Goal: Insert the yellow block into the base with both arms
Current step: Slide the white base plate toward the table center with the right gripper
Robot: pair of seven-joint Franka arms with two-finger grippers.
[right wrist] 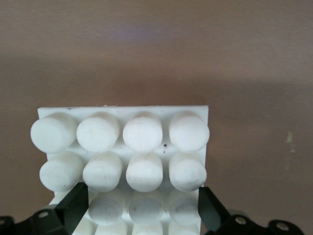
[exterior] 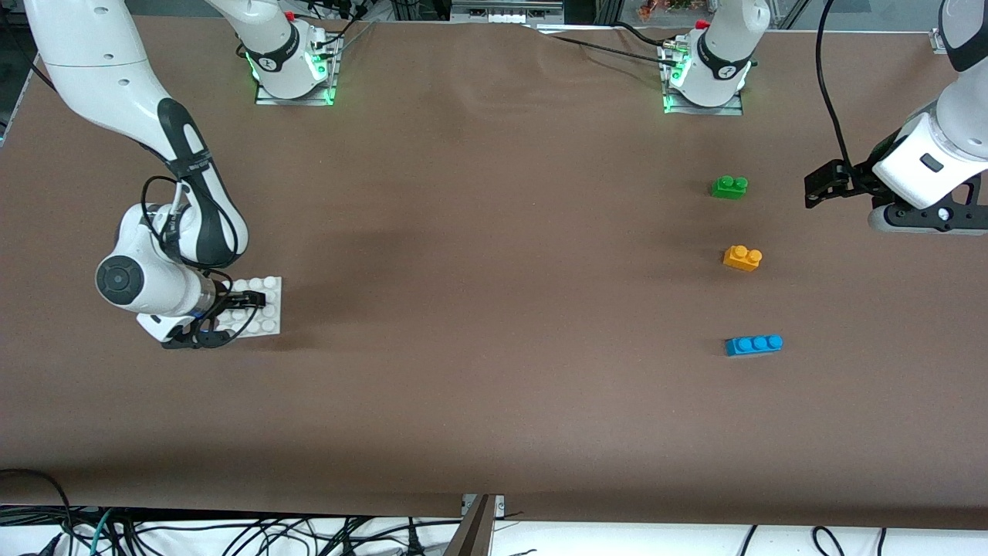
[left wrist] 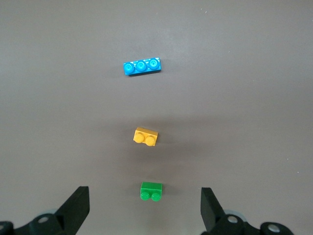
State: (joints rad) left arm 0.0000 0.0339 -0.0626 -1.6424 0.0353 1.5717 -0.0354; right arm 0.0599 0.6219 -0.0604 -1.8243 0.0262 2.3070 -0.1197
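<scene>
The yellow block (exterior: 742, 258) lies on the counter (exterior: 478, 270) at mid-right of the front view, between a green brick (exterior: 729, 187) above and a blue brick (exterior: 753, 344) below. The base (exterior: 262, 307) sits mid-left, flanked by the right tool (exterior: 231, 313), fingers apart. The left tool (exterior: 820, 185), also spread, hovers at the right edge.

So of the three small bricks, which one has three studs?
The blue brick, nearest the front camera in the row; the yellow block and green brick have two studs each.
</scene>
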